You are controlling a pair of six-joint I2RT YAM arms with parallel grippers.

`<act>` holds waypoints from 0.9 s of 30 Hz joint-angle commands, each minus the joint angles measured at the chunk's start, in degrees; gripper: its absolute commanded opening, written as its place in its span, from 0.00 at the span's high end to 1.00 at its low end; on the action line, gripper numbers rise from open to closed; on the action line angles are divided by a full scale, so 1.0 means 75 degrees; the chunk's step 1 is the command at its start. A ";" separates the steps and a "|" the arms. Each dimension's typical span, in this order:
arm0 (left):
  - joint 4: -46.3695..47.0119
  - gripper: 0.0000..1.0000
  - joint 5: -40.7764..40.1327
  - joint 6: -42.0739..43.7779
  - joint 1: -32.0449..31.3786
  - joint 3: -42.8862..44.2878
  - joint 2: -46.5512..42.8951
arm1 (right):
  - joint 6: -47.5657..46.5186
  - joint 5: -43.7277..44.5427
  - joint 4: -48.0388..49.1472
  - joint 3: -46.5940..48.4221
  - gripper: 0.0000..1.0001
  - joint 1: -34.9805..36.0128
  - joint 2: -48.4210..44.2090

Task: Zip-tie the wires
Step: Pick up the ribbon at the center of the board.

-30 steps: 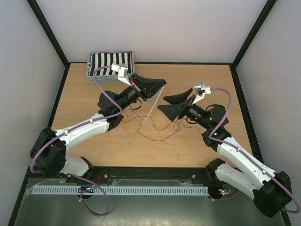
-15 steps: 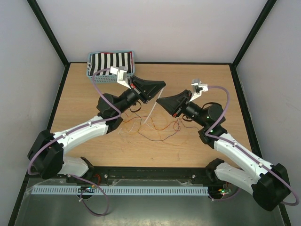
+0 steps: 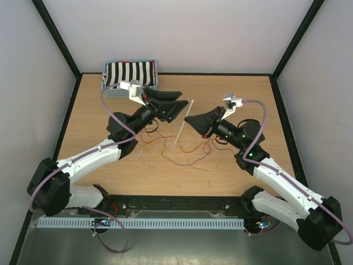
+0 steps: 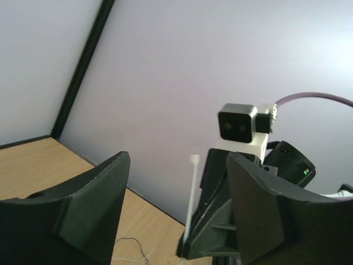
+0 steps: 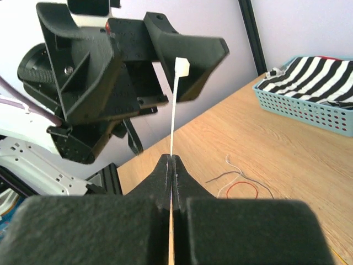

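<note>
The wires (image 3: pixel 187 150) lie loose on the wooden table between the two arms as thin orange, red, black and pale strands; the right wrist view catches a few strands (image 5: pixel 238 185). A white zip tie (image 3: pixel 190 109) stands tilted above them, its lower end near the wires. My right gripper (image 3: pixel 186 122) is shut on the tie's strap (image 5: pixel 173 130), with the tie's head (image 5: pixel 182 66) sticking up. My left gripper (image 3: pixel 183 99) is open just left of the tie's head, not touching it. In the left wrist view the zip tie (image 4: pixel 191 193) rises between my open fingers (image 4: pixel 88 210).
A light blue basket (image 3: pixel 113 93) holding a black-and-white striped cloth (image 3: pixel 132 72) sits at the table's back left corner, behind the left arm. Lilac cables loop over both arms. Black frame posts edge the table.
My left gripper opened, let go of the zip tie and drew back to the left. My right gripper closed on the tie, which now leans from the right gripper alone.
</note>
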 commanded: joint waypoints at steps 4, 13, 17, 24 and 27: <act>-0.0346 0.17 0.1405 -0.0795 0.1775 -0.0271 -0.1171 | -0.0611 -0.0409 -0.1253 0.0663 1.00 0.0024 -0.0109; -0.0836 0.15 0.4154 -0.1497 0.3274 -0.0255 -0.1628 | -0.1019 -0.1467 -0.2382 0.1423 1.00 0.0023 -0.0148; -0.0828 0.15 0.5215 -0.1696 0.3536 -0.0283 -0.1697 | -0.1392 -0.2232 -0.2507 0.1597 1.00 0.0023 -0.0227; -0.0754 0.15 0.6128 -0.1600 0.3286 -0.0179 -0.1684 | -0.2217 -0.2541 -0.2569 0.1648 1.00 0.0024 -0.0088; -0.0703 0.15 0.6276 -0.1530 0.2926 -0.0029 -0.1506 | -0.2199 -0.2620 -0.2465 0.1747 1.00 0.0023 0.0174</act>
